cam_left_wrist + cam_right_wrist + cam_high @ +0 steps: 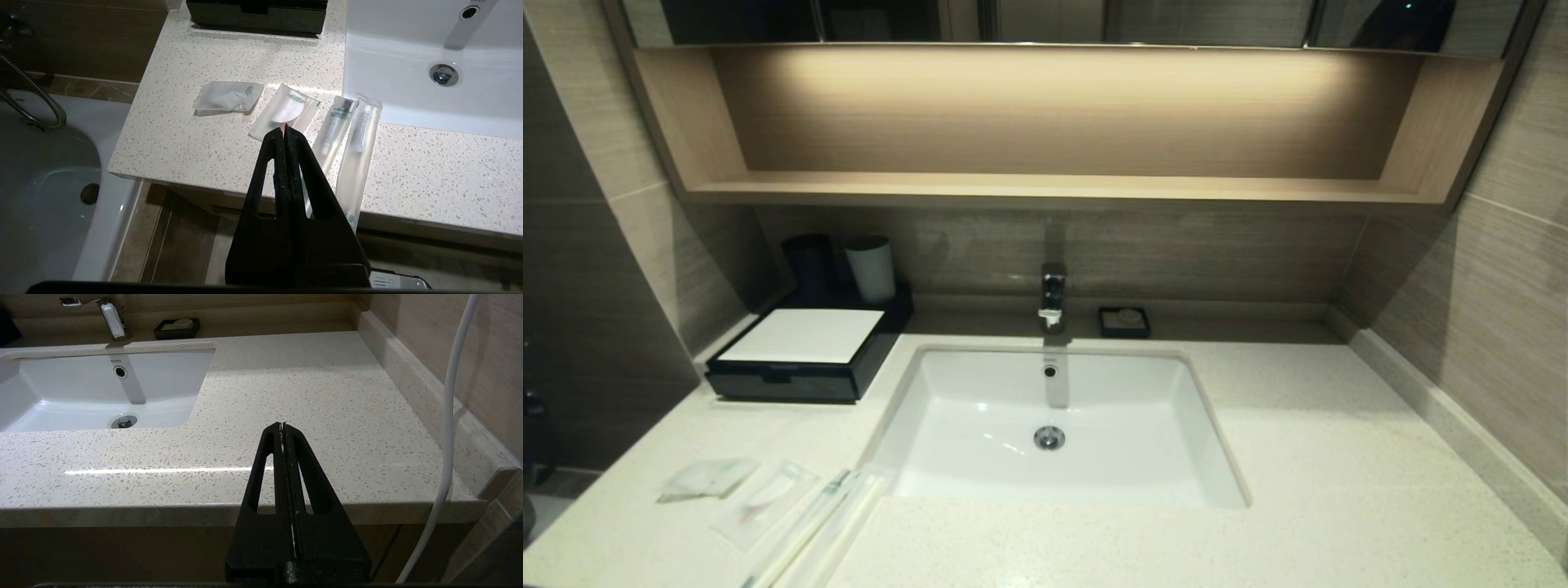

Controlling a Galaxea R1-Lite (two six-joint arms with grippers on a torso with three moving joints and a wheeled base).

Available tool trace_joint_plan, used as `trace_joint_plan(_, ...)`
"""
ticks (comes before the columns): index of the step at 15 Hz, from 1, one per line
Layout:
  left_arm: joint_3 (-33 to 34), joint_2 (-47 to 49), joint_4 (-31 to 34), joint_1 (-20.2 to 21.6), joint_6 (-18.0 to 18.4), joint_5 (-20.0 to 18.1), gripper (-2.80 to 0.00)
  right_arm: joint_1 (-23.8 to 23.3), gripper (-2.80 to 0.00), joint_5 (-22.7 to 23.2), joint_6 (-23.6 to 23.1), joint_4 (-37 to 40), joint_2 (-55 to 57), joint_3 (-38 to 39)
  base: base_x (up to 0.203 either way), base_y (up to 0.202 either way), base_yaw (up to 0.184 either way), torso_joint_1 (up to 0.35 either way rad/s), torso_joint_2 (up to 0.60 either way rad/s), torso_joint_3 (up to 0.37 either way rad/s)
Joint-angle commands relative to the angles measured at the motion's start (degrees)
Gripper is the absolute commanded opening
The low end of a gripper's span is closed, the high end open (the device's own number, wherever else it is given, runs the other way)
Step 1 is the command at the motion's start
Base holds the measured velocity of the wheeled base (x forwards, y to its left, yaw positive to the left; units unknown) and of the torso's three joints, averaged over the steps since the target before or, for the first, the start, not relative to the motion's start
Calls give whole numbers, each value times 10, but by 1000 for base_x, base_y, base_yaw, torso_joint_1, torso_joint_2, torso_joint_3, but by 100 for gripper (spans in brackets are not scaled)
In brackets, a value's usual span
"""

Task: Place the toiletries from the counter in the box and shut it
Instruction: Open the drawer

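speckled stone counter (1339, 457) carries four clear-wrapped toiletries at its front left corner: a flat sachet (228, 96), a round-pad packet (286, 112) and two long tube packets (336, 130) (359, 151) lying side by side near the sink (1062, 425). black box (805, 351), white lid down, sits at the back left, well apart from them. left gripper (284, 128) hangs off the counter edge, fingers pressed together, empty. right gripper (282, 424) likewise together, over bare counter right of the sink.

A hotel-style bathroom: white undermount sink (980, 425), chrome faucet (1053, 296), speckled stone table (1339, 490), wrapped clear toiletry packets (286, 112).
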Motion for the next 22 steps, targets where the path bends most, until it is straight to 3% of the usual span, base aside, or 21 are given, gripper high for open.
trace_joint_plan(1,-23,99,-18,2,3,2,-280,0,-280,0,0,0,1,0,0,0,0,0,0,0)
trace_joint_plan(6,-25,191,-140,22,7,0,-280,0,-280,0,0,0,0,0,0,0,0,0,0,0)
trace_joint_plan(12,-17,257,-139,39,16,6,-280,0,-280,0,0,0,1,0,0,0,0,0,0,0)
trace_joint_plan(22,-107,459,-144,40,16,3,-280,0,-280,0,0,0,1,0,0,0,0,0,0,0)
